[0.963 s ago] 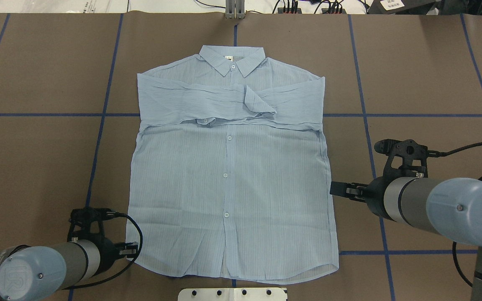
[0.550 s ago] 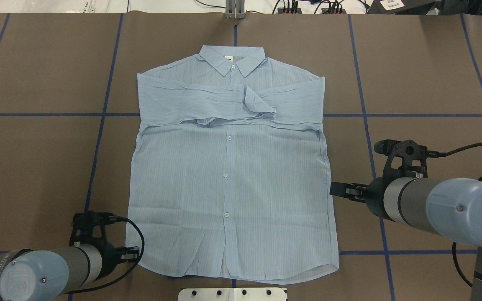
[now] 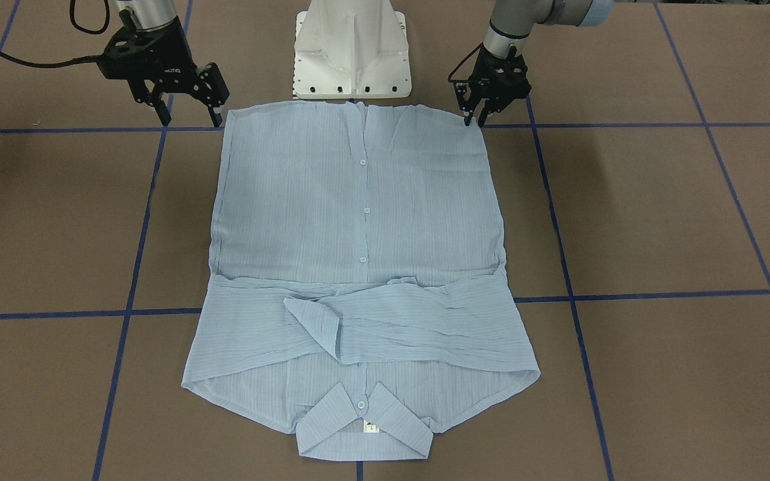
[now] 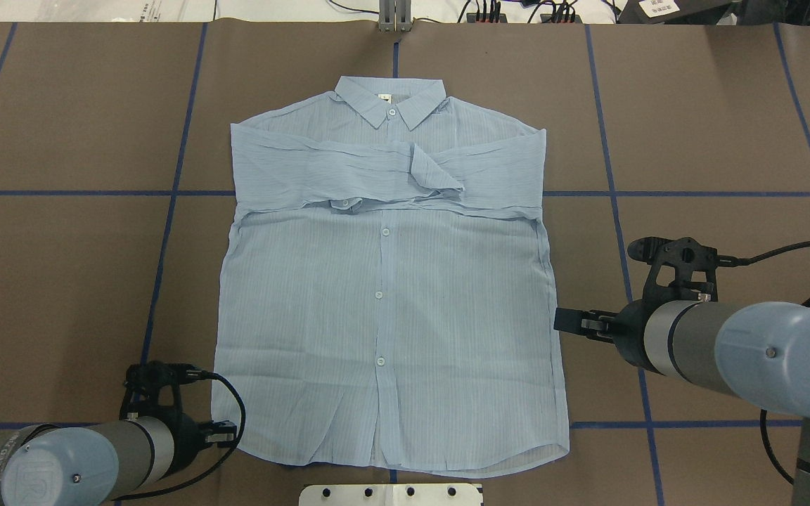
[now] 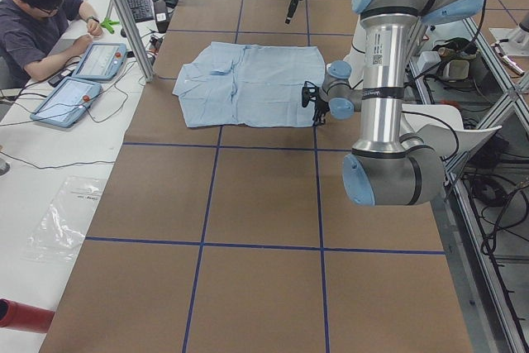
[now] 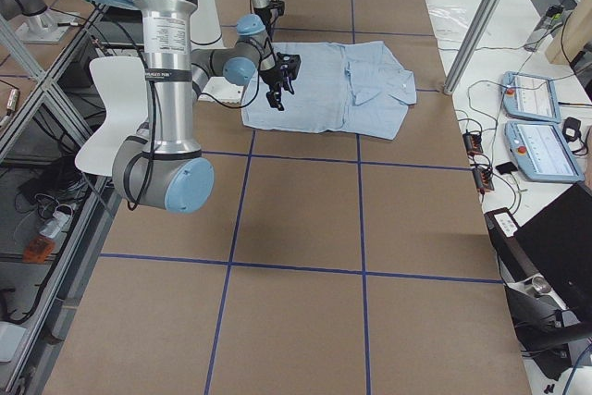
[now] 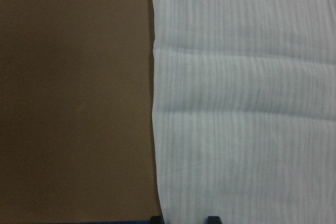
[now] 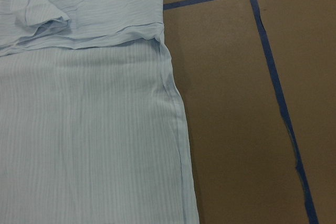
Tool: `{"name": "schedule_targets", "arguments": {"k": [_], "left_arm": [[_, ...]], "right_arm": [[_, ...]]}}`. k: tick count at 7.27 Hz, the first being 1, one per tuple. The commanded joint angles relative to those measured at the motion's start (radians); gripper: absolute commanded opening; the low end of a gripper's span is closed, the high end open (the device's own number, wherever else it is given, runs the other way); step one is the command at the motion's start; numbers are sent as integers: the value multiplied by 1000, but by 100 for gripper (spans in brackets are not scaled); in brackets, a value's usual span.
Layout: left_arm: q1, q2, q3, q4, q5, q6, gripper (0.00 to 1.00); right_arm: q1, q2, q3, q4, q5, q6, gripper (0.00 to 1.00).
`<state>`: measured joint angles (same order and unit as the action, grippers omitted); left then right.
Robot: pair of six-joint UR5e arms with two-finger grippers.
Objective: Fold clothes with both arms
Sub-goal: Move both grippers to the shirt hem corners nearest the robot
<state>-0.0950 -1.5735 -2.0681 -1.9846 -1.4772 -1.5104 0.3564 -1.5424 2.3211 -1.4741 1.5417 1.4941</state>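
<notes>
The light blue shirt (image 4: pixel 384 295) lies flat on the brown table, buttoned side up, collar (image 4: pixel 389 98) at the far end, both sleeves folded across the chest. My left gripper (image 4: pixel 226 430) is low at the hem's left corner, partly open and closing. In the left wrist view its fingertips (image 7: pixel 156 219) straddle the shirt's edge (image 7: pixel 155 129). My right gripper (image 3: pixel 190 121) is open with nothing in it, raised beside the shirt's right side edge (image 8: pixel 176 108); in the overhead view the right gripper (image 4: pixel 565 320) sits about halfway down that edge.
The white pedestal base (image 3: pixel 351 53) stands just behind the hem. Blue tape lines (image 4: pixel 173 190) cross the table. A person (image 5: pixel 37 22) sits at a side desk with tablets (image 5: pixel 70 97) beyond a metal post (image 5: pixel 124 14).
My left arm has slid back along the shirt's left edge toward the hem corner and the robot's base. The right arm has barely shifted. The shirt has not moved.
</notes>
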Motion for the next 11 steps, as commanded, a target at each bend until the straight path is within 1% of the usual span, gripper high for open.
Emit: {"name": "schedule_targets", "arguments": {"k": [1,2,3,4,5,6,7,8,9,10,11], "left_arm": [[0,1,-3,1,2,-1,0],[-2,1,-9,15,15,-1,0],[-2,-3,-29,20,17,-1,0],[-2,-5,-52,20,15,-1,0],[-2,-8,-79,20,15,-1,0],[-3,-11,-93,20,15,1,0],[-5,-11,-95,20,17,1,0],[-5,-13,-96,18,18,1,0],[-5,-11,-96,18,20,2,0],[-5,-11,-102,17,21,3,0],[-5,-11,-104,18,43,3,0]], "right_arm": [[-5,-7,0,0,0,0,100],[-17,-16,0,0,-6,21,100],[-55,-21,0,3,-49,59,100],[-103,-22,0,5,-102,102,100],[-164,-27,0,5,-176,159,100],[-228,-39,-2,5,-228,216,97],[-307,-56,-2,5,-312,295,77],[-370,-65,-11,3,-366,335,63],[-405,-74,-37,3,-399,357,54],[-433,-74,-73,5,-431,389,53],[-454,-74,-101,6,-460,408,49]]}}
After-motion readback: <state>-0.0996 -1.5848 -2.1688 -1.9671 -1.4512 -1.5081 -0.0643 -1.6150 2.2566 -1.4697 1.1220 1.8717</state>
